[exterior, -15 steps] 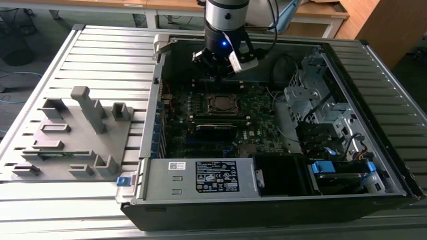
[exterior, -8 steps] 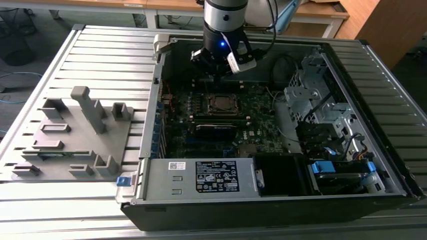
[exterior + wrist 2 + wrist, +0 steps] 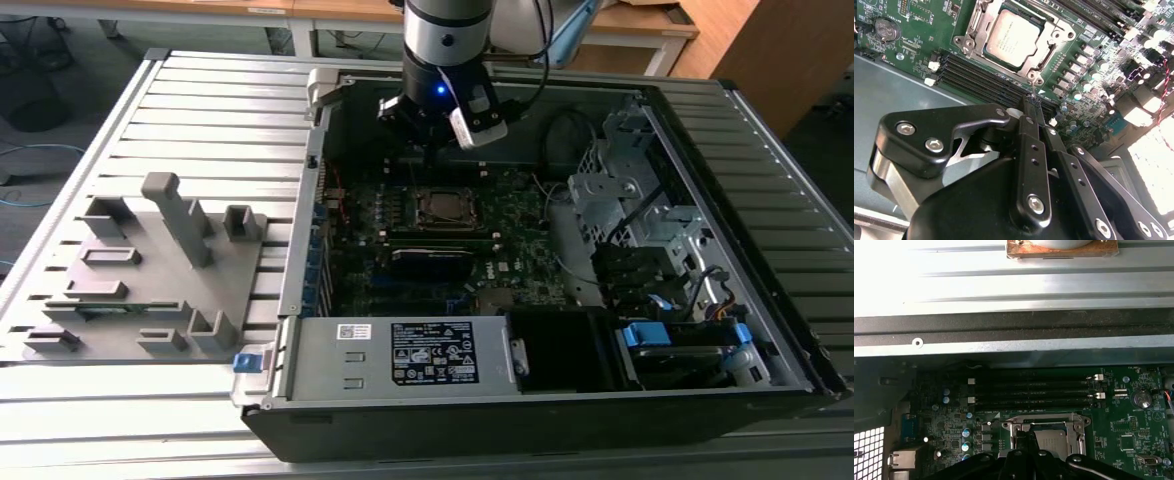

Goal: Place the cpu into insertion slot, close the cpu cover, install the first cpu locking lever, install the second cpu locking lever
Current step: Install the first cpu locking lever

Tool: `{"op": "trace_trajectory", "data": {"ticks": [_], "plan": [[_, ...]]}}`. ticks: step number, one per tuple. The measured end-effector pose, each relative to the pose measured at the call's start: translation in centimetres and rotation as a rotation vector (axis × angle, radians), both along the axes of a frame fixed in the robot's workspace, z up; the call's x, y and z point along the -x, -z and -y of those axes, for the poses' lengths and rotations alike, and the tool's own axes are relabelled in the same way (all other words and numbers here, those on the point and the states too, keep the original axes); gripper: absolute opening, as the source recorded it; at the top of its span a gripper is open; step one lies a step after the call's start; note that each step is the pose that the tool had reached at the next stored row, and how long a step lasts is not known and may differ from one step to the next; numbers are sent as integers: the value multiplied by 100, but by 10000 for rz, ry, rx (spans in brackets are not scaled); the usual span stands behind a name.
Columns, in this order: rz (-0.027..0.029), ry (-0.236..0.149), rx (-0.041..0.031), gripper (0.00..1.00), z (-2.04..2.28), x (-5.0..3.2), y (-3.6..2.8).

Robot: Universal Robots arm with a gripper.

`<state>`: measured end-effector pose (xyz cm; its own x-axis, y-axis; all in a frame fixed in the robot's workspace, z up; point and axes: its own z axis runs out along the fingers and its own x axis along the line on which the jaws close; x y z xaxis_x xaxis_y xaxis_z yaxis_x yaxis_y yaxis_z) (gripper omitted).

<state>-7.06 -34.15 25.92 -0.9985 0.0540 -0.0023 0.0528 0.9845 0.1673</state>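
Tabletop of metal slats carries an open computer case, with a green circuit board lying flat on its floor. Beside the case, at the exterior view's left, rests a grey parts tray. The gripper hangs inside the case above the board, its two fingers pressed shut against each other, tips over the long black memory slots just beside the socket. The silver cover lies flat on the socket, framing the grey chip seated within.
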Motion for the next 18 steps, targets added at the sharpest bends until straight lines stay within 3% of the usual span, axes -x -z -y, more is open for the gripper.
{"op": "trace_trajectory", "data": {"ticks": [10, 18], "plan": [[1, 2, 7, 11, -1, 6, 0], [24, 0, 5, 11, -1, 99, 1]]}}
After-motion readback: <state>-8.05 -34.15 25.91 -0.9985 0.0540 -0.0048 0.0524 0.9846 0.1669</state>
